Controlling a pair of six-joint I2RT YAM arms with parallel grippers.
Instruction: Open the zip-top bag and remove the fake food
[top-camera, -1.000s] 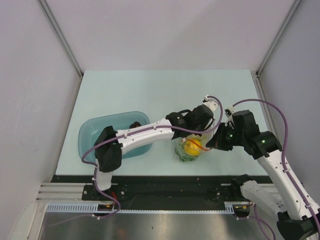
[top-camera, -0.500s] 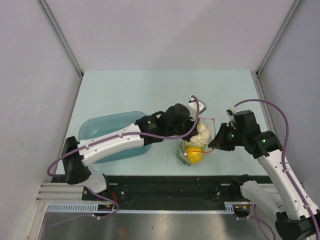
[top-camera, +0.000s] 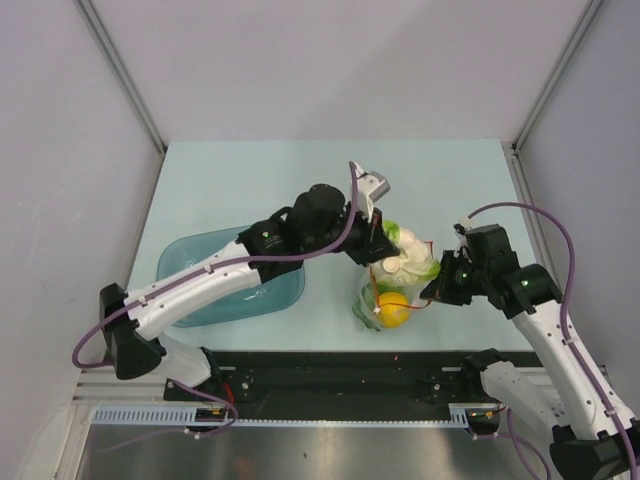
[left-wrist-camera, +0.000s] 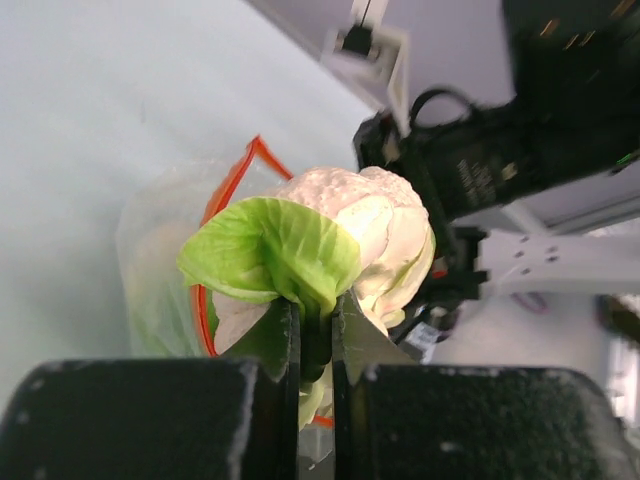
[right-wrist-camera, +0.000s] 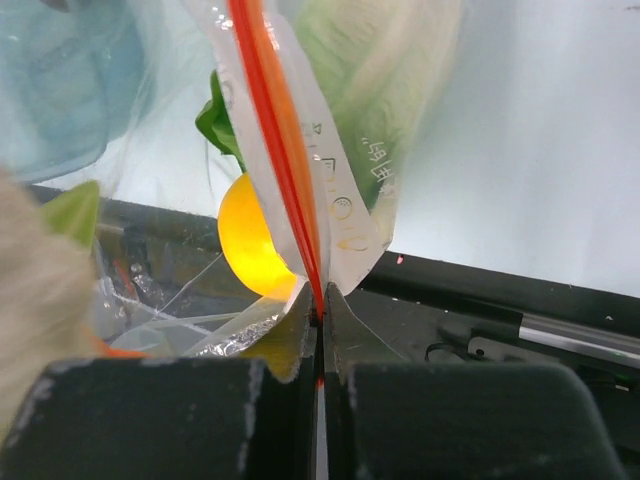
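The tabletop (top-camera: 300, 180) carries the teal tray (top-camera: 185, 275), left of the zip-top bag (top-camera: 370, 305), which stands open. The right pincer (right-wrist-camera: 320, 300) is pressed together on the bag's red zip strip (right-wrist-camera: 272, 120). The left pincer (left-wrist-camera: 315, 318) pinches the cauliflower (left-wrist-camera: 380, 235) by its green leaf (left-wrist-camera: 265, 250), just above the bag. The lift should probably run straight up while the right grip holds firm, so the bag does not follow. The yellow fruit (right-wrist-camera: 248, 250) sits inside the bag. The left wrist view shows the leaf grip; the right wrist view shows the clamped strip.
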